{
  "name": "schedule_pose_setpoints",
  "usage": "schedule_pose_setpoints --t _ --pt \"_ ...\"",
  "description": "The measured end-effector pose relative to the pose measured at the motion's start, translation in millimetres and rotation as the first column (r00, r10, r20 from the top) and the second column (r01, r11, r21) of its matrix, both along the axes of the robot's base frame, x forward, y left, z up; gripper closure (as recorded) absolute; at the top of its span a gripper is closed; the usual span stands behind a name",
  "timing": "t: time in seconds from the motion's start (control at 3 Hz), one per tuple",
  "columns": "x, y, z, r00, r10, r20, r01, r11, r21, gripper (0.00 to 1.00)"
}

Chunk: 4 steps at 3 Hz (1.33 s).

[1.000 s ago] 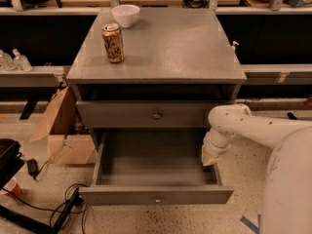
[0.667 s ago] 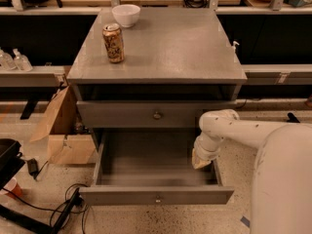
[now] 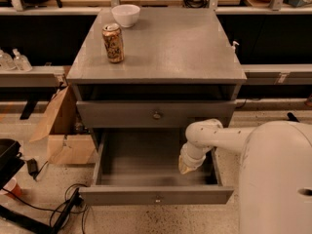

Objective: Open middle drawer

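Note:
The grey cabinet (image 3: 161, 48) stands in the middle of the camera view. Its middle drawer (image 3: 122, 195) is pulled far out toward me, and its shallow grey box looks empty inside. Its small round knob (image 3: 157, 199) is at the centre of the front. The top drawer (image 3: 117, 113) above it is closed. The lowest drawer is hidden under the open one. My white arm comes in from the right. My gripper (image 3: 186, 165) hangs over the right part of the open drawer's inside, near its right wall.
A drink can (image 3: 113, 43) and a white bowl (image 3: 126, 14) stand on the cabinet top at the left rear. A cardboard box (image 3: 61, 130) leans at the cabinet's left. Black cables (image 3: 63, 208) lie on the floor at the front left. Shelves run behind.
My arm has swung left, bringing the gripper from the drawer's right edge in over its inside. The drawer has stayed open and has not moved.

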<state>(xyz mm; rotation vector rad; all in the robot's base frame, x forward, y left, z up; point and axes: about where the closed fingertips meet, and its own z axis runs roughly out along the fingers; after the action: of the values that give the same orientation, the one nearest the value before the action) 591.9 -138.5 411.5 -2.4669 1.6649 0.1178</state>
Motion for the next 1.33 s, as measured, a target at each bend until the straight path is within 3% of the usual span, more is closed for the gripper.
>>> schedule_pose_setpoints --t 0.33,0.67,1.33 --pt "-12.6 7.0 -17.2 0.9999 0.01 -0.012 -0.01 1.0 0.002 1.0" --pt "-68.3 -23.1 -20.5 0.9937 -0.036 -0.106 0.035 0.999 -0.013 1.0" --pt "-79.2 -32.6 -17.9 0.9908 -0.049 -0.127 0.045 0.999 -0.027 1.0"
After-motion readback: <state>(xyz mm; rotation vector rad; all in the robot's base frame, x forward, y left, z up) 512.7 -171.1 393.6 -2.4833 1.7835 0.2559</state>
